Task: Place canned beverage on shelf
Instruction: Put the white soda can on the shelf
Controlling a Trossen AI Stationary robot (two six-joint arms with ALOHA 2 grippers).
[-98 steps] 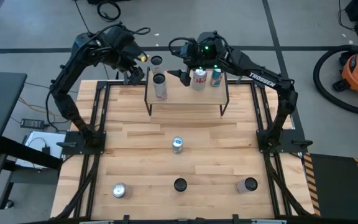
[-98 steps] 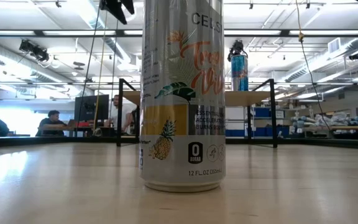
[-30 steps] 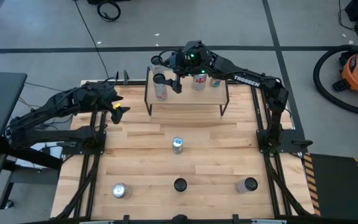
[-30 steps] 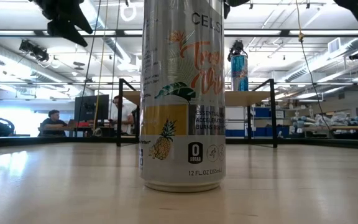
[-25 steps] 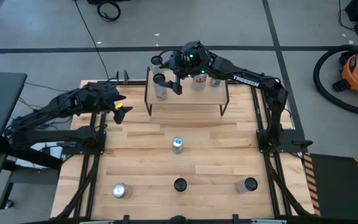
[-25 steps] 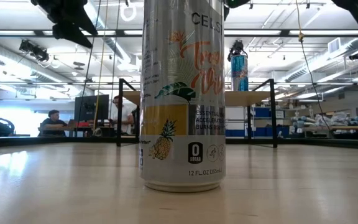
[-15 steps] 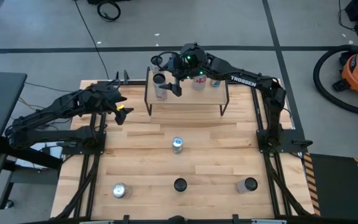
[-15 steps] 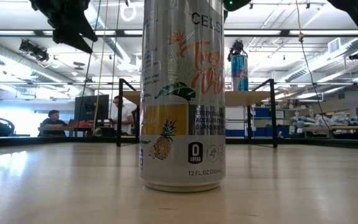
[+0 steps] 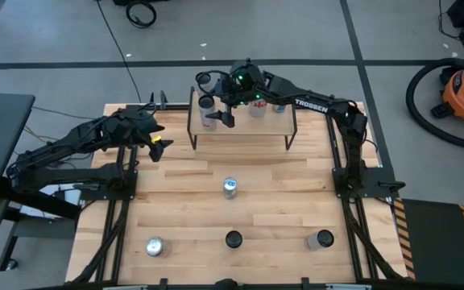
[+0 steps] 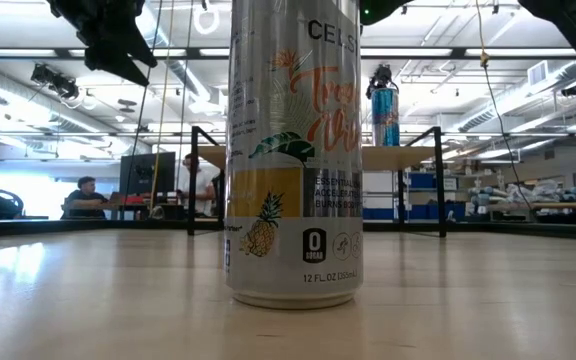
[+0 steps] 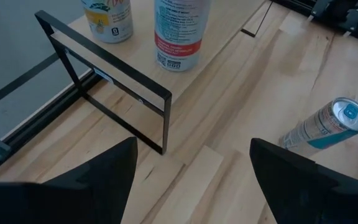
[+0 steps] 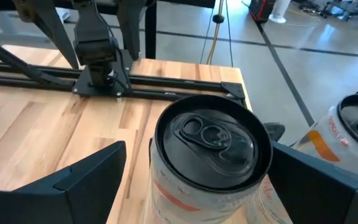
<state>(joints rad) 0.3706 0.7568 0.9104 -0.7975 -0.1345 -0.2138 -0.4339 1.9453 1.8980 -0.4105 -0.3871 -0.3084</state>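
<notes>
The shelf point(image 9: 248, 125) stands at the table's far side and carries several cans. A white can with a black top point(image 9: 208, 113) stands upright at its left end. My right gripper point(image 9: 217, 109) is open and reaches level from the right. In the right wrist view the fingers stand on either side of the can point(image 12: 207, 134) near its top, with a gap showing on one side. My left gripper point(image 9: 156, 145) hangs open over the table left of the shelf, with nothing between its fingers point(image 11: 104, 177).
A yellow-labelled can point(image 11: 107, 15) stands at the shelf's far left corner; two more cans point(image 9: 258, 105) point(image 9: 279, 101) stand to the right. A blue-topped can point(image 9: 230, 187) stands mid-table, and three cans point(image 9: 154, 246) point(image 9: 233, 238) point(image 9: 322, 238) stand along the near edge.
My right gripper has sunk a little and come toward the shelf's left end, up to the white can, its fingers still apart. The cans have kept their places.
</notes>
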